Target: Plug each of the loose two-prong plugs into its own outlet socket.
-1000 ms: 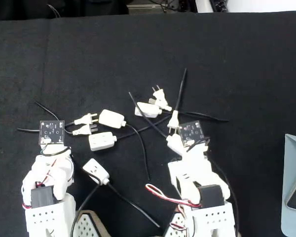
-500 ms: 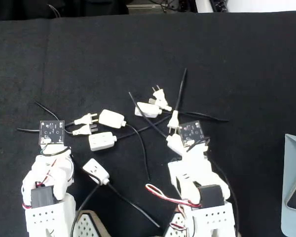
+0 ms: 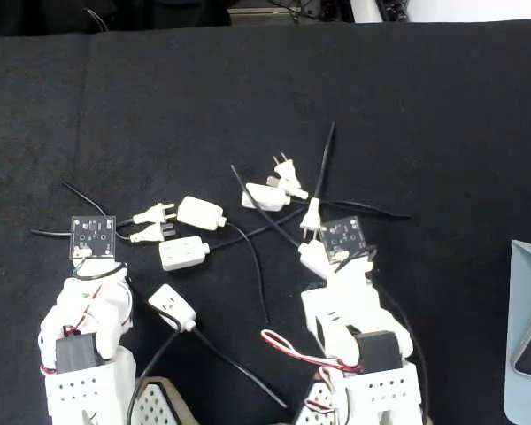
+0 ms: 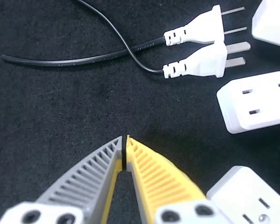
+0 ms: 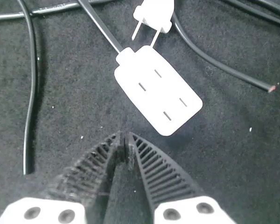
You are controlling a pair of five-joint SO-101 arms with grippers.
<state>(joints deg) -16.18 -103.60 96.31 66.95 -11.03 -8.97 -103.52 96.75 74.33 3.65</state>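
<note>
Two-prong plugs [image 4: 200,64] lie just beside the outlet socket [image 4: 256,100]. We judge them light, rigid and slick, so we'd pinch the moulded body. Left gripper [image 4: 126,142] and right gripper [image 5: 123,139] are pressed together, empty.

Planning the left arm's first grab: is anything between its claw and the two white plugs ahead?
Nothing visible does. Bare black cloth separates the left claw from the nearer plug; a black cord crosses farther off, and the outlet block lies beside the path.
</note>
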